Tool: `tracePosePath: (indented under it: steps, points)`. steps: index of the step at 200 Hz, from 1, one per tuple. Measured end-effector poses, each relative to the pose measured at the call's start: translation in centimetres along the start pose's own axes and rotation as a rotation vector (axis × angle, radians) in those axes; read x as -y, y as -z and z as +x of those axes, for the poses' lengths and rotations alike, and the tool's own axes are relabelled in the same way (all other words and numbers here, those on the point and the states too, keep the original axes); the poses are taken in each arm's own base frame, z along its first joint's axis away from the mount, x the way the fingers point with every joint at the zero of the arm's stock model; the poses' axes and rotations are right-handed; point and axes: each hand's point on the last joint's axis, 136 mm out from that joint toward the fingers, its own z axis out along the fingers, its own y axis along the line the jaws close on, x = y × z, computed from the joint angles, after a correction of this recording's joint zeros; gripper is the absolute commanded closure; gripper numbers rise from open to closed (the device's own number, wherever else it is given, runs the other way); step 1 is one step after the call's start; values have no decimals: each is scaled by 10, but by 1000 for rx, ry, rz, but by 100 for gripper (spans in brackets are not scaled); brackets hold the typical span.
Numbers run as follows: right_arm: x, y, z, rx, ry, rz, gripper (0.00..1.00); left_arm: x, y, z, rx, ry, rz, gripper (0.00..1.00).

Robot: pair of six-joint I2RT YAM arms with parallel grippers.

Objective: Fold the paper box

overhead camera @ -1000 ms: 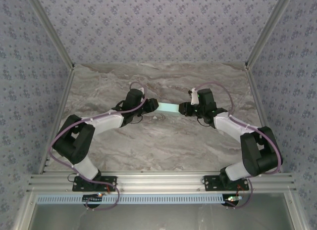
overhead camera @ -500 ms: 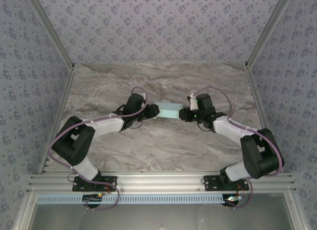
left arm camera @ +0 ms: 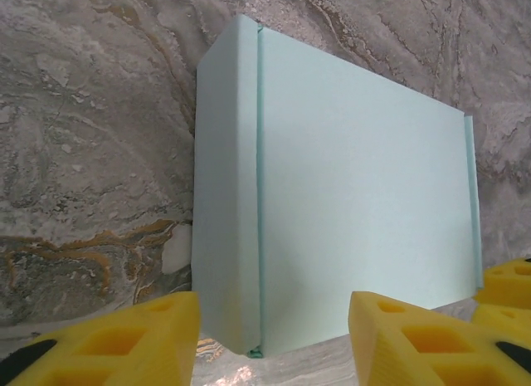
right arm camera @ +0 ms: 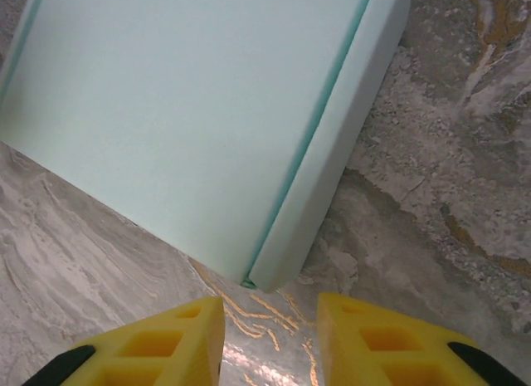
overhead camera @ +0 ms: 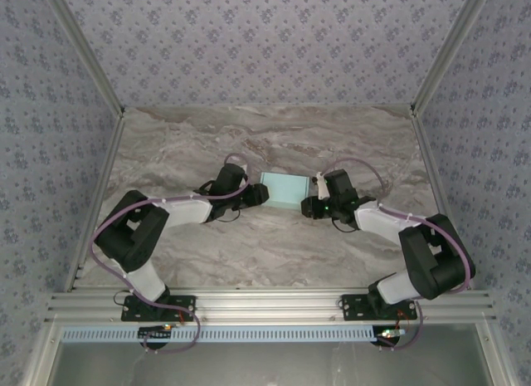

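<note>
**Box down flat, both pincers loosened**

Since a second ago the paper box (overhead camera: 284,189) has gone from hanging edge-up between the two grippers to lying flat on the marble table (overhead camera: 249,245), a little beyond mid-table, and both arms have dropped lower beside it.

From above, the left gripper (overhead camera: 257,195) sits just at the box's left end and the right gripper (overhead camera: 310,205) at its near right corner.

On the left wrist camera the box (left arm camera: 365,212) is a closed pale blue rectangle with a narrow folded side panel along its left edge. The left gripper (left arm camera: 274,320) has its yellow fingers (left arm camera: 124,336) spread wide, with the box's near end in the gap and neither finger pressing the card.

On the right wrist camera the box (right arm camera: 182,112) lies ahead with its near corner pointing at the right gripper (right arm camera: 270,324). That gripper's fingers (right arm camera: 382,340) stand a narrower way apart, with only bare marble between them, clear of the card.
</note>
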Motion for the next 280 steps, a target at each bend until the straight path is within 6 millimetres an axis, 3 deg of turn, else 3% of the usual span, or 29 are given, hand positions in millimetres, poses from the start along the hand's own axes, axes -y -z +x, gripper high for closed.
tracePosePath:
  steps: [30,76,120,147,195,280]
  points:
    - [3,10,-2,11,15,31,50,-3,1,-1,6,-24,-19,39]
    - [13,16,-28,64,-28,39,46,-7,2,-4,-1,-71,-48,37]
    - [21,-6,-39,39,-112,-14,47,6,-13,-35,18,-86,-12,39]
    - [17,-19,-40,18,-142,-60,51,5,-27,-33,-13,-83,-9,41]
    - [8,-32,-57,28,-160,-112,56,-5,-35,-29,-48,-59,-5,48]
    - [1,-58,-108,64,-141,-131,55,-36,-33,-70,12,-3,-41,45]
